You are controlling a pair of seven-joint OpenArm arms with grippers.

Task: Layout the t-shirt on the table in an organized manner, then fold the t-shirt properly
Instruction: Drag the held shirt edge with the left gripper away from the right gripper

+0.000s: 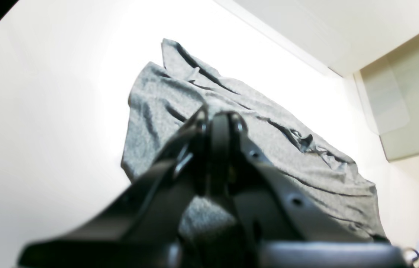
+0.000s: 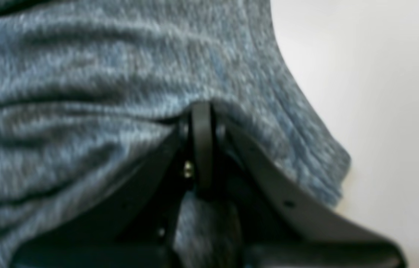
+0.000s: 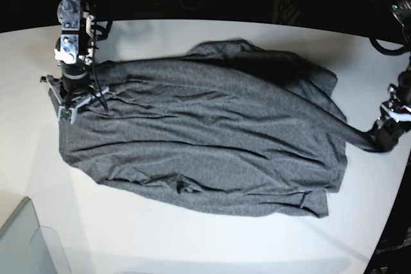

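Left claw (image 3: 379,138) and right claw (image 3: 72,99) both pinch the t-shirt (image 3: 212,139) spread on the table (image 3: 192,242).

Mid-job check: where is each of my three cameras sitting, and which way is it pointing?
Left wrist: behind the shut left gripper, looking along the t-shirt across the table.
Right wrist: behind the shut right gripper, pressed close to blurred cloth.
Base: overhead, looking down on the spread shirt; right gripper at picture-left, left gripper at picture-right.
Shared: all show the shirt.

Black hand (image 2: 202,111), tapered fingers (image 2: 268,178), small screws.
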